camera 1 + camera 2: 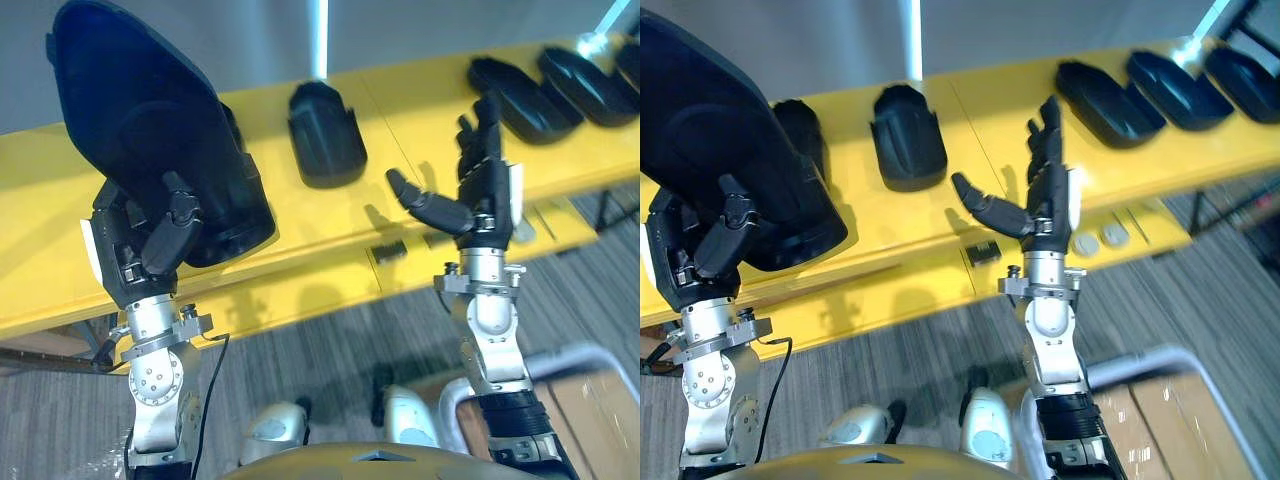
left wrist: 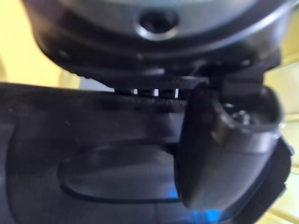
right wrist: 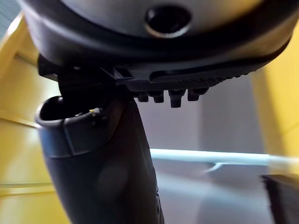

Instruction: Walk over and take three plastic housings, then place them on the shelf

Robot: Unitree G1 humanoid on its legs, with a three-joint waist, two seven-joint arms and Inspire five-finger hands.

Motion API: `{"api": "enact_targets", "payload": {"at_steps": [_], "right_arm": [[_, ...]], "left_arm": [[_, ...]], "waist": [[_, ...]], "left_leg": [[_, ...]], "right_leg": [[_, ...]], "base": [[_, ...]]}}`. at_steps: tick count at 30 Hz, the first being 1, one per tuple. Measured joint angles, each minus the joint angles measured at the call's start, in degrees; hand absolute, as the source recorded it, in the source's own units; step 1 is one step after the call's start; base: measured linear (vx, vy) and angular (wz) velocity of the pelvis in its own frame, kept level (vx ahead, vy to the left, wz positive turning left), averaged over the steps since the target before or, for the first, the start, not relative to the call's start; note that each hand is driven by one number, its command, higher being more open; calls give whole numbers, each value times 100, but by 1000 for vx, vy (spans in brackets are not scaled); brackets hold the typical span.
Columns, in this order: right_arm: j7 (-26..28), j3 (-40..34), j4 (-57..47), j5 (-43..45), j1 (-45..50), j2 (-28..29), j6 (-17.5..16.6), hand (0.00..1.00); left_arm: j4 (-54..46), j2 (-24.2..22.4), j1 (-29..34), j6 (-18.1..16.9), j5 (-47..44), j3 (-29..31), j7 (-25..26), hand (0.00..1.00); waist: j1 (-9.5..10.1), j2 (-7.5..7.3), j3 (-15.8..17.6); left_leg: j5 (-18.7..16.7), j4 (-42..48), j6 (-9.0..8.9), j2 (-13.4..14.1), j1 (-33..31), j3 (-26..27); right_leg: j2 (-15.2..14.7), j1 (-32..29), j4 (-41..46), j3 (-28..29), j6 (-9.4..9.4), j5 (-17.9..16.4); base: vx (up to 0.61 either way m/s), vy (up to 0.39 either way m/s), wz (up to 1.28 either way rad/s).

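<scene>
Housing (image 1: 130, 120), big and black, sits raised above the yellow shelf (image 1: 40, 190) in the left hand (image 1: 150, 250), fingers and thumb curled round its lower end. Left eye view: right hand (image 1: 482, 190) stands upright over the shelf's front edge, fingers straight, thumb spread wide, holding nothing. A second housing (image 1: 325, 135) lies on the shelf between the two hands; a row of housings (image 1: 525, 100) lies at the shelf's far right. Right eye view: a third housing (image 1: 800, 125) lies on the shelf just behind the raised one, partly hidden by it. Left wrist view: left thumb (image 2: 224, 154) pressed against the housing's dark surface. Right wrist view: right thumb (image 3: 103, 172) sticks out free, touching nothing, yellow shelf past it.
</scene>
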Motion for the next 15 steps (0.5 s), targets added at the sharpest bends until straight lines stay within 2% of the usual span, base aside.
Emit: {"api": "enact_targets", "payload": {"at_steps": [1, 2, 3, 5, 12, 15], "right_arm": [[-3, -98, -63, 114, -32, -128, -2, 100], [-8, -233, -132, 115, -28, -164, 1, 100], [-9, -325, -183, 115, -20, -157, 1, 100], [-21, -428, -456, 108, 70, -133, -6, 100], [-73, -412, -621, 90, 272, 161, -145, 100], [-86, -401, -621, 89, 486, 181, -179, 100]], "left_arm": [[2, 11, -27, 63, -24, 2, -116, 0], [2, 9, -82, 90, -47, -7, -271, 0], [2, 9, -99, 93, -46, -19, -335, 0], [-10, 11, -110, 93, -44, -92, -457, 0], [-44, -43, 224, 112, -44, -229, -269, 0], [-65, -66, 365, 121, -117, -273, -287, 0]], "waist": [[-37, 86, -48], [-38, 100, -57], [-30, 97, -59], [-5, 103, -65], [10, 65, -86], [-3, 53, -93]], "left_leg": [[16, -3, 3, 263, -32, 469], [117, -187, -11, 436, 18, 784], [197, -310, -25, 466, 60, 843], [388, -602, -32, 435, 145, 814], [679, -960, -85, 305, 141, 745], [805, -1069, -109, 304, 130, 709]], "right_leg": [[78, 235, -192, -305, -79, -53], [112, 388, -299, -511, -129, -84], [114, 425, -320, -560, -151, -99], [89, 547, -484, -697, -154, -101], [-18, 603, -725, -831, -109, -51], [-63, 776, -861, -1073, -108, -25]], "base": [[230, -177, 92], [197, -177, 88], [125, -153, 57], [77, -99, 35], [-5, -13, 18], [-36, -18, 42]]}}
